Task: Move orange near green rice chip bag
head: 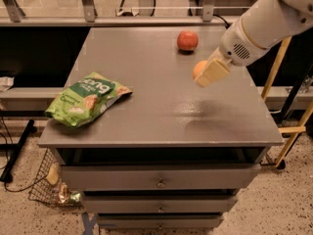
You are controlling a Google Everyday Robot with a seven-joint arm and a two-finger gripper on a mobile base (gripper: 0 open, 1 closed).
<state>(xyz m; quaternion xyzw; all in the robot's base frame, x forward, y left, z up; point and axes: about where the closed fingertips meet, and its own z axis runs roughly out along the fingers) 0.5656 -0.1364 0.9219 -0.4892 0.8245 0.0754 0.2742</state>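
Observation:
The orange [197, 68] is small, round and pale orange. It is held in my gripper [204, 76], which is shut on it and holds it above the right half of the grey table [161, 116]. A cream finger [213, 71] covers most of the fruit's right side. The green rice chip bag [87, 99] lies flat near the table's front left corner, far to the left of the gripper. My white arm [261, 23] comes in from the upper right.
A redder apple-like fruit [187, 40] sits at the back of the table, just behind the gripper. Drawers [159, 182] are under the tabletop. A wire basket [49, 185] stands on the floor at the lower left. Yellow legs [296, 129] stand at the right.

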